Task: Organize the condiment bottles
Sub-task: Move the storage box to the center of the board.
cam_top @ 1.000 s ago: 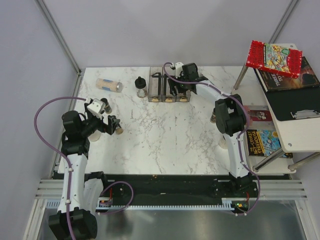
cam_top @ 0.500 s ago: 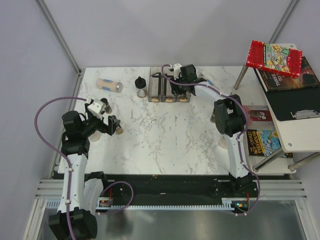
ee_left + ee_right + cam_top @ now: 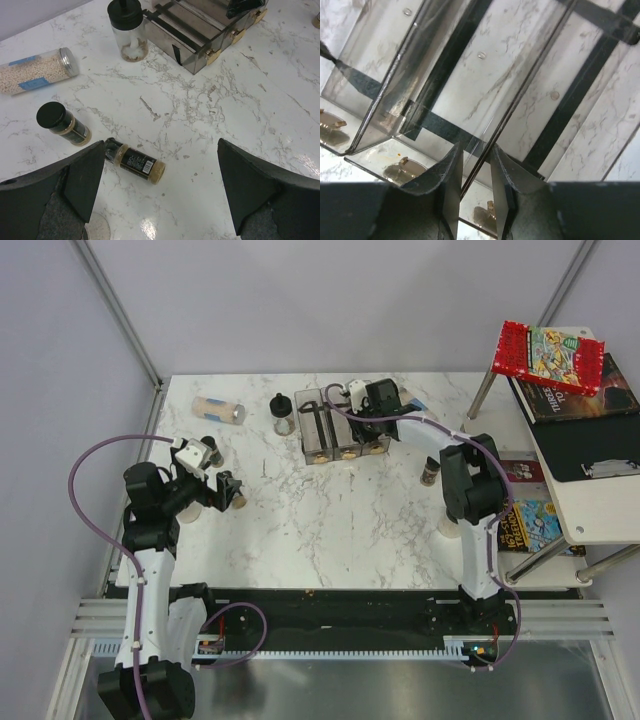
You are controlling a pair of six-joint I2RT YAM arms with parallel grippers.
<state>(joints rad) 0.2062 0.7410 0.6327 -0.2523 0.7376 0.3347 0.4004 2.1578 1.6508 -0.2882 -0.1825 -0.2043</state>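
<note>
My left gripper (image 3: 218,490) (image 3: 161,148) hangs open above a slim brown spice bottle (image 3: 135,161) (image 3: 238,502) that lies on its side by the left finger. A second dark-capped spice bottle (image 3: 62,122) stands upright to its left. Further back, a beige-filled blue-labelled bottle (image 3: 35,75) (image 3: 218,409) lies flat, and a black-lidded jar (image 3: 127,27) (image 3: 282,412) stands beside the clear rack (image 3: 325,435) (image 3: 200,30). My right gripper (image 3: 368,416) (image 3: 476,165) is shut on a thin upright wall of the rack (image 3: 485,75). Another brown bottle (image 3: 430,472) stands by the right arm.
A side table with stacked books (image 3: 555,360) stands off the marble table's right edge, its metal leg (image 3: 480,395) at the back right corner. More books (image 3: 522,525) lie low at the right. Grey walls close the back and left.
My right gripper has closed on the rack's wall, and the rack has slid toward the near side and turned slightly. The left arm has stayed still.
</note>
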